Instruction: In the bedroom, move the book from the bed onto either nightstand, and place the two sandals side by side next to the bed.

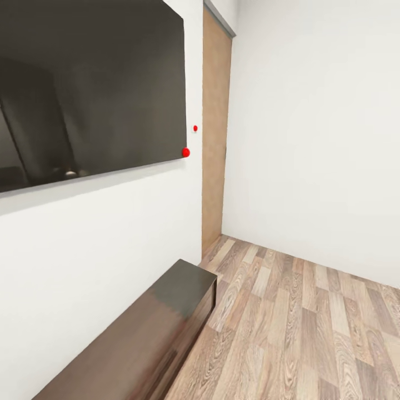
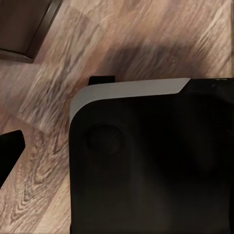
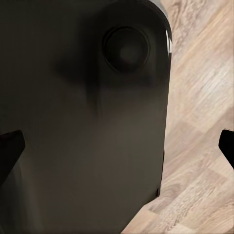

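The book, the bed, the nightstand and the sandals are out of view. In the right wrist view my right gripper (image 3: 117, 145) is open. Its dark fingertips (image 3: 10, 146) sit at opposite edges of the picture, with nothing between them, above my own black base (image 3: 83, 97). In the left wrist view one dark fingertip (image 2: 9, 152) of my left gripper shows far out at the edge, over the wooden floor (image 2: 44, 195). It hangs beside my base (image 2: 156, 165) and holds nothing.
A long low dark-brown dresser (image 1: 144, 344) stands against the white wall at left, under a big black wall screen (image 1: 83, 94). Its corner (image 2: 22, 27) shows in the left wrist view. A tan door (image 1: 215, 133) is in the far corner. Wood floor (image 1: 300, 333) stretches to the right.
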Motion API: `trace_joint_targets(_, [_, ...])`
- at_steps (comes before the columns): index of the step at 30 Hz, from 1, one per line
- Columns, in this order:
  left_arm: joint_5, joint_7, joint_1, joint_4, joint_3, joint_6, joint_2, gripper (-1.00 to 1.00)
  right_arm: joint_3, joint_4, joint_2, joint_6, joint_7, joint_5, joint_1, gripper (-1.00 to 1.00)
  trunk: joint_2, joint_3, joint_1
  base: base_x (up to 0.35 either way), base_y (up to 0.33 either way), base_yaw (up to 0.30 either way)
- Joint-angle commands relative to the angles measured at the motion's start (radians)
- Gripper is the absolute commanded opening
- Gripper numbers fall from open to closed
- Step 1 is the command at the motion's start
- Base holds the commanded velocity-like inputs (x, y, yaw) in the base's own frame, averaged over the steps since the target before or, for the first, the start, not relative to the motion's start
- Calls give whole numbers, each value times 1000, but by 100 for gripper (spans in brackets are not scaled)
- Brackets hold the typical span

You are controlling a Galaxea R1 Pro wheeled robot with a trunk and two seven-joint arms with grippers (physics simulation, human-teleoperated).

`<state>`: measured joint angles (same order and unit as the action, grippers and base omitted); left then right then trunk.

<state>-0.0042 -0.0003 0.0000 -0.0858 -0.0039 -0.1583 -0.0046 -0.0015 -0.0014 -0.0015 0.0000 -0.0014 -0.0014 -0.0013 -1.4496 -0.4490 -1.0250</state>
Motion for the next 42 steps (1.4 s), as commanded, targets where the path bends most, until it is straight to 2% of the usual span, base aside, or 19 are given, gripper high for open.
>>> trace_joint_targets(1, [0, 0, 0, 0, 0, -3, 0, 100, 0, 0, 0, 0, 0, 0, 0, 100, 0, 0, 0, 0, 0, -237])
trace_joint_targets(27, [0, 0, 0, 0, -1, -1, 0, 100, 0, 0, 0, 0, 0, 1, 0, 100, 0, 11, 0, 0, 0, -227])
trace_joint_targets(42, [0, -1, 0, 0, 0, -3, 0, 100, 0, 0, 0, 0, 0, 1, 0, 100, 0, 12, 0, 153, 0, -22])
